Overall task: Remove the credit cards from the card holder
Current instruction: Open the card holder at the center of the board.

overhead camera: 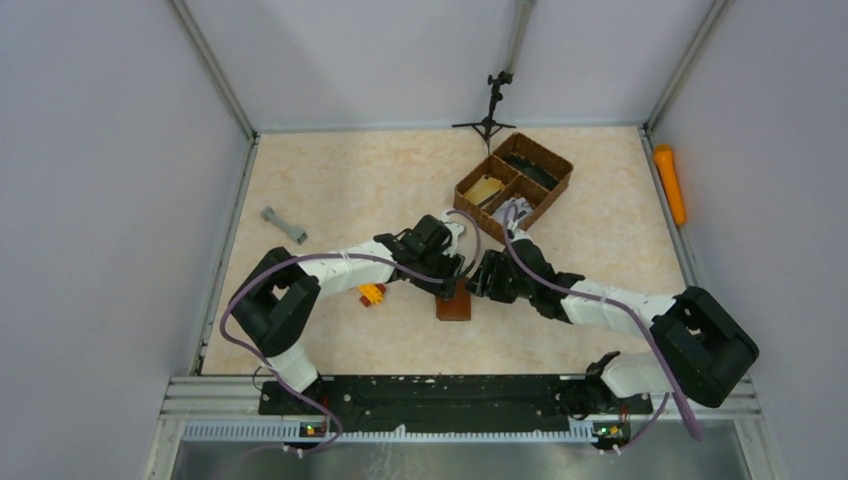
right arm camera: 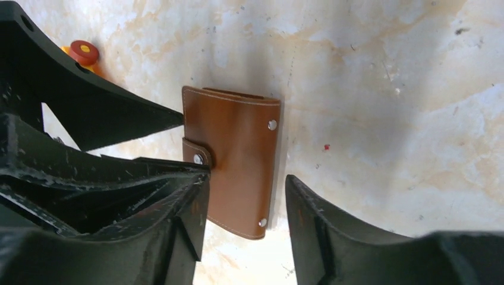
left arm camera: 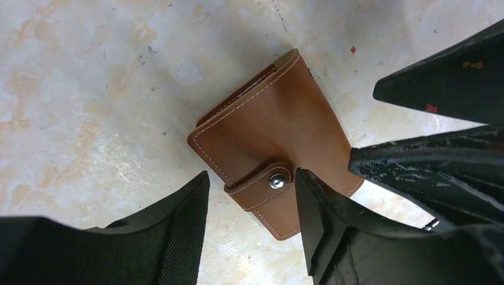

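The card holder (overhead camera: 453, 307) is a brown leather wallet lying folded shut on the table, its strap tab snapped over the edge (left arm camera: 270, 181). The credit cards are hidden inside it. My left gripper (overhead camera: 447, 285) hangs just above it, open, with the strap end of the card holder (left arm camera: 267, 136) between its fingers (left arm camera: 181, 237) and clear of both. My right gripper (overhead camera: 478, 285) comes in from the other side, also open (right arm camera: 246, 228). Its jaws straddle the card holder (right arm camera: 238, 160), with a gap showing on the right side. Both grippers crowd close together over the wallet.
A brown woven basket (overhead camera: 515, 180) with compartments stands at the back right. A small yellow and red toy (overhead camera: 371, 294) lies just left of the card holder. A grey dumbbell-shaped piece (overhead camera: 284, 225) lies at the left, an orange object (overhead camera: 670, 183) by the right wall, and a small black stand (overhead camera: 490, 105) at the back.
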